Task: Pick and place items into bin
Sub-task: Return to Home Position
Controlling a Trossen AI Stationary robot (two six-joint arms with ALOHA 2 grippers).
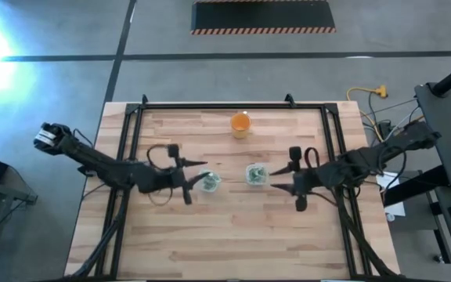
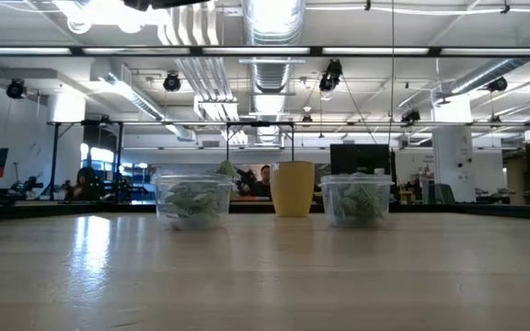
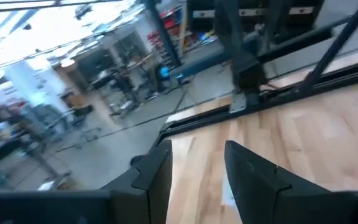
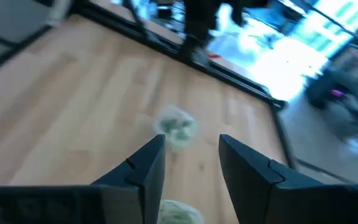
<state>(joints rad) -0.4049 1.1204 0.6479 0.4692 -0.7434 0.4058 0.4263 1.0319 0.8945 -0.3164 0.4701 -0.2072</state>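
Pale wood of the bench (image 1: pixel 233 243) lies bare along the near edge, with no loose packets on it that I can make out. Midway across stand two clear tubs, side by side and a little apart: the left tub (image 2: pixel 164 188) and the right tub (image 2: pixel 385 188). Each holds a heap of crumpled green-and-white packets (image 2: pixel 193 202). The sorting looks finished, so what is left is to draw both arms home.

At the same depth, the left gripper (image 1: pixel 194 180) hangs just left of the left tub. Its fingers (image 3: pixel 157 177) are apart and hold nothing, with the tips aimed right at the tub. The right gripper (image 1: pixel 279 178) mirrors it just right of the right tub, fingers (image 4: pixel 143 171) likewise apart and empty, aimed left.

Each tub therefore lies straight ahead of the nearer arm's fingertips, toward the middle. The tubs are roughly square, so no long axis matters. The low view shows neither gripper beside the tubs, so both are probably above the rims. Pulling back outward should clear the tubs, with open wood on either side as far as the black side rails (image 1: pixel 337 145).

Farther off, the orange cup (image 2: pixel 293 188) stands behind the gap between the tubs, well apart from both arms. Beyond it runs the far rail (image 1: pixel 233 105).
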